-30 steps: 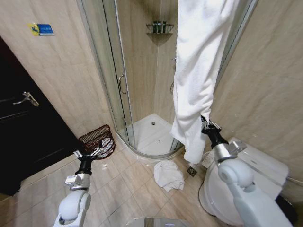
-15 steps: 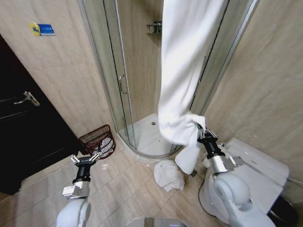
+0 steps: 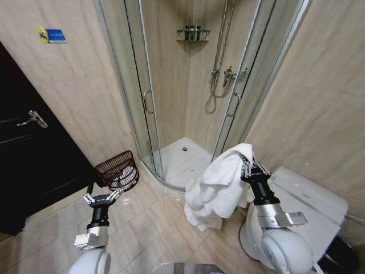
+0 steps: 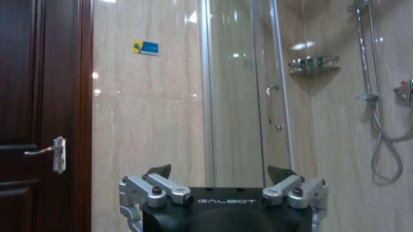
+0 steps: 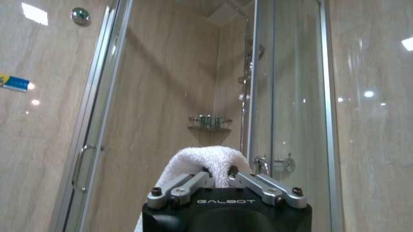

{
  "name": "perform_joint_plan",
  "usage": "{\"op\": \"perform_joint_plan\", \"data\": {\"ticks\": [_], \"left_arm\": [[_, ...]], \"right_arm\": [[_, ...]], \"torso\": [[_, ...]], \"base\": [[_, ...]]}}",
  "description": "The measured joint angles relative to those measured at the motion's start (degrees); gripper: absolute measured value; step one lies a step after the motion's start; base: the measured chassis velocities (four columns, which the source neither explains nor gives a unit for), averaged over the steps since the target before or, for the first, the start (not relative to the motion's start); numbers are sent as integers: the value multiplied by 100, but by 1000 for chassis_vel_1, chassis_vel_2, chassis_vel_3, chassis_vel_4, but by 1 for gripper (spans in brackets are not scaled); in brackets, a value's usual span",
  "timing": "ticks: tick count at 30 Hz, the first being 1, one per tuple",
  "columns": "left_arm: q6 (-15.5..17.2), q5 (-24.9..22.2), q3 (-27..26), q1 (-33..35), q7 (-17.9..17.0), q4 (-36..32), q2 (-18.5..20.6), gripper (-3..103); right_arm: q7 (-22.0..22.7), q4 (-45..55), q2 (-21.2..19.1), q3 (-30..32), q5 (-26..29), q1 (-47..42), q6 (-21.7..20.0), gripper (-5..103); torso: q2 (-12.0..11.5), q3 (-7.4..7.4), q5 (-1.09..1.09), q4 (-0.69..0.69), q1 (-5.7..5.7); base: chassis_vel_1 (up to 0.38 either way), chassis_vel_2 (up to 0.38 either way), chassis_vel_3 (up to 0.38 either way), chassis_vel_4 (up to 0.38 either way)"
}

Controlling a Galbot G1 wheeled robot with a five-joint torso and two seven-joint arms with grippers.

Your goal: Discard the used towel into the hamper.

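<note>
My head view shows the hamper (image 3: 118,170) far left; my right gripper (image 3: 249,168) pinches the white towel (image 3: 219,184), my left gripper (image 3: 101,198) spread, empty.

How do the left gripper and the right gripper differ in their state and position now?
The left gripper is open and holds nothing; the right gripper is shut on the white towel. The left gripper is near the hamper; the right gripper is beside the toilet. Both point forward.

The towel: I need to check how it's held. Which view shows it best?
The head view: the towel hangs from the right gripper. The right wrist view shows its pinched fold; the left wrist view faces wall and door.
</note>
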Motion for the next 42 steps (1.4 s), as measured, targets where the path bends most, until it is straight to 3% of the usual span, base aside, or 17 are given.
{"op": "perform_joint_plan", "data": {"ticks": [9, 22, 42], "left_arm": [[-185, 359, 155, 76, -88, 97, -37, 100], [-568, 338, 174, 219, -298, 303, 237, 100], [-627, 429, 472, 131, -414, 423, 207, 100]], "right_arm": [[91, -37, -10, 21, 32, 279, -162, 5], [114, -5, 340, -132, -267, 352, -306, 5], [125, -3, 632, -260, -663, 361, -438, 5]], "torso": [[0, 0, -1, 0, 0], [0, 0, -2, 0, 0], [0, 0, 0, -1, 0]], "base": [[33, 25, 30, 31], [87, 92, 84, 89], [65, 66, 69, 68]]}}
